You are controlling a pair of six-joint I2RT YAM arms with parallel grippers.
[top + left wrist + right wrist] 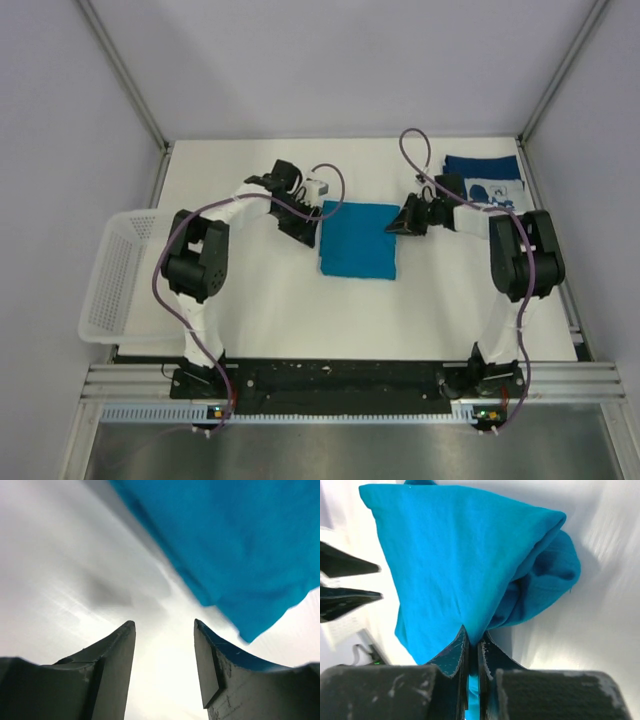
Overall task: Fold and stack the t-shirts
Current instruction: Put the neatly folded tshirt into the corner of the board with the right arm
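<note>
The teal-blue t-shirt (359,238) lies folded into a rectangle at the table's middle. My right gripper (404,223) is shut on its right edge; the right wrist view shows the cloth (465,570) pinched between the fingers and pulled up into a peak. My left gripper (306,232) is open at the shirt's left edge; in the left wrist view nothing lies between its fingers (120,655) and the shirt's corner (240,555) is just beyond them. The navy t-shirt with the pale print (484,178) lies folded at the far right.
A white mesh basket (118,275) hangs off the table's left edge. Metal frame posts run along both sides. The right arm's cable loops above the table near the navy shirt.
</note>
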